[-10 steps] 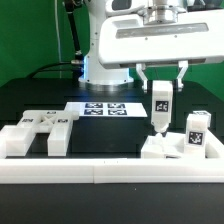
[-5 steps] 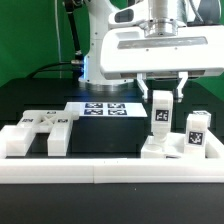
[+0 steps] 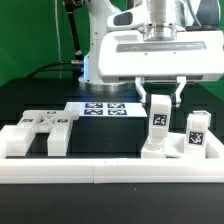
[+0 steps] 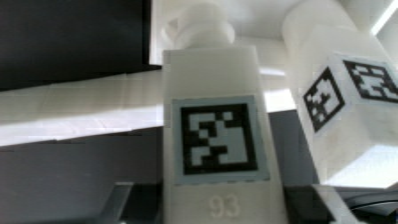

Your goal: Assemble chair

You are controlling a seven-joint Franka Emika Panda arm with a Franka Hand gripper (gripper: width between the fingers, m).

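At the exterior view's right: claw (image 3: 162, 97) clamped on the top of upright tagged bar (image 3: 160, 122), bar straight below and between the fingers, lower end meeting low chair part (image 3: 158, 150), tagged cube (image 3: 197, 130) just beside. Wrist view: same bar (image 4: 217, 120) dead centre, cube (image 4: 347, 90) close alongside.

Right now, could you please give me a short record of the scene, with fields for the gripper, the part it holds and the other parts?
gripper: the gripper is shut on the upright bar
held part: the upright bar stands vertical, its tag facing the exterior camera
bar's lower end: at the base pieces; whether it is seated cannot be told
neighbour: tagged block, on the exterior view's right of the bar
loose parts: notched parts, lying on the exterior view's left
background: marker board, flat on the table
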